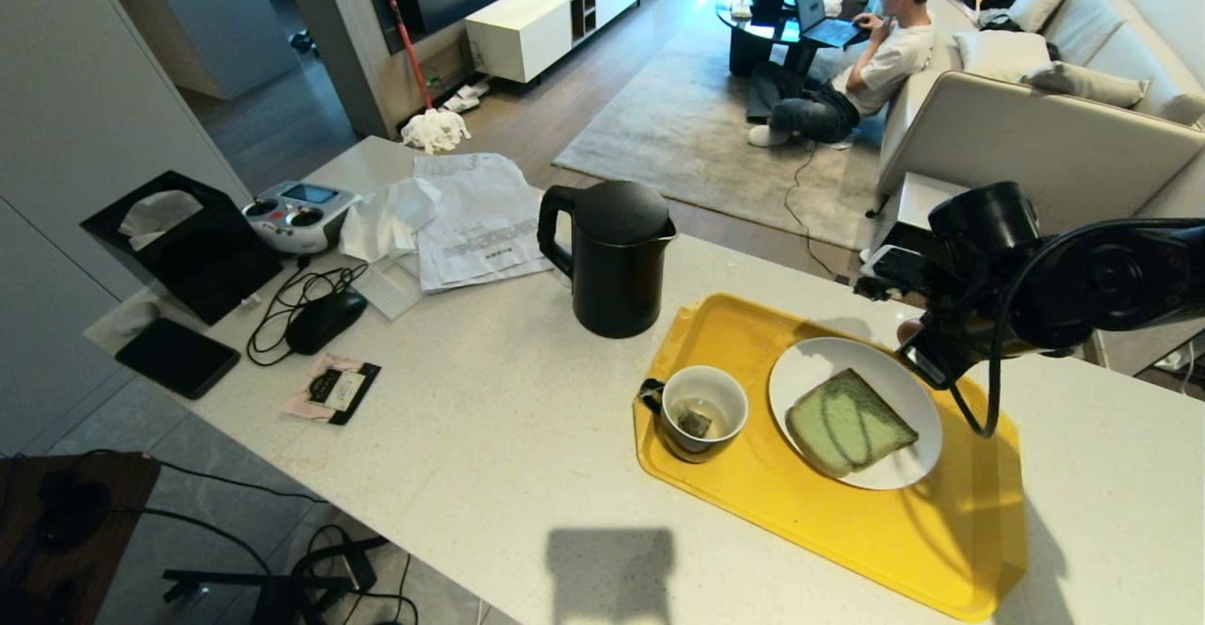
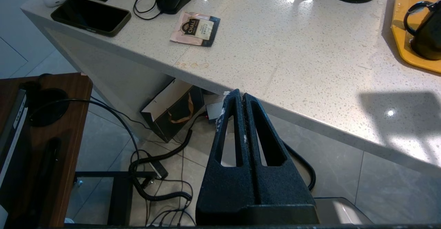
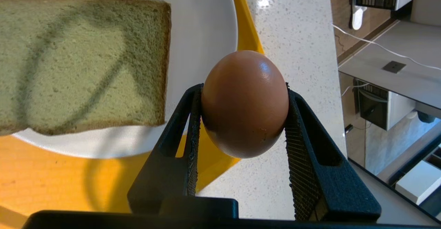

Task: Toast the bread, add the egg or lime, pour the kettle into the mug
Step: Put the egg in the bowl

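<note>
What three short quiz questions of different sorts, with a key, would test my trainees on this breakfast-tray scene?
1. True or false: the bread lies on the white plate.
2. Multiple choice: what does the right claw hold? A) a lime B) the egg C) a spoon
3. Short answer: where does the kettle stand, relative to the yellow tray?

Key
1. True.
2. B; it is pinched between both fingers, over the tray's edge beside the plate.
3. On the counter, off the tray, beyond the mug that sits on the tray.
</note>
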Robot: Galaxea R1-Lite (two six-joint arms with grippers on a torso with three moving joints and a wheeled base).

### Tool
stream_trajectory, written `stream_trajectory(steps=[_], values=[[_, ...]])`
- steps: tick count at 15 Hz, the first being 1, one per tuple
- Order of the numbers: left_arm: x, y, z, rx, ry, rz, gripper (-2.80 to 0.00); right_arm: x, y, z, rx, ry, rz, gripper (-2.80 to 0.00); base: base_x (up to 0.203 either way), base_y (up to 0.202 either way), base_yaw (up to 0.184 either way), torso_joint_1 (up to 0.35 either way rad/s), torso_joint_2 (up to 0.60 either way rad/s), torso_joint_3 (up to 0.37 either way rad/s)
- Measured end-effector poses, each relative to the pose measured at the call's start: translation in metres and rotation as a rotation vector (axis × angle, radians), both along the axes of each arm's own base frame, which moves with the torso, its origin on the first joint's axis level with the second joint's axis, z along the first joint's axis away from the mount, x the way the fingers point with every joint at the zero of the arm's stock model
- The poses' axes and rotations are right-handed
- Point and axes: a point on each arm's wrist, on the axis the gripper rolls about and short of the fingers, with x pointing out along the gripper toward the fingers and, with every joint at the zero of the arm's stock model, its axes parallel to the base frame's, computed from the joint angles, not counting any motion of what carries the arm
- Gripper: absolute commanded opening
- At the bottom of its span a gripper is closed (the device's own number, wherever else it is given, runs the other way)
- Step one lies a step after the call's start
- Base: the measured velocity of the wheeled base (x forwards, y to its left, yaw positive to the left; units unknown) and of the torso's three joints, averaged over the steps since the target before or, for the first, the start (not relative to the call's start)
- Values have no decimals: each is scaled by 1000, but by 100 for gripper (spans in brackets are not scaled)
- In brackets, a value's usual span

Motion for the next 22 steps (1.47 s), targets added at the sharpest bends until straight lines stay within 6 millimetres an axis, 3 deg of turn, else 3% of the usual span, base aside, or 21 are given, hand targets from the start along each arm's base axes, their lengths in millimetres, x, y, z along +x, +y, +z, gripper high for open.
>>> stream_trajectory(steps=[12, 22], values=[[0, 0, 0, 0, 0, 0, -280, 32, 6, -40, -14, 84, 1, -280, 0, 0, 0, 0, 0, 0], [0, 0, 0, 0, 0, 0, -280, 49, 15, -56, -16, 85, 17, -280, 0, 0, 0, 0, 0, 0]])
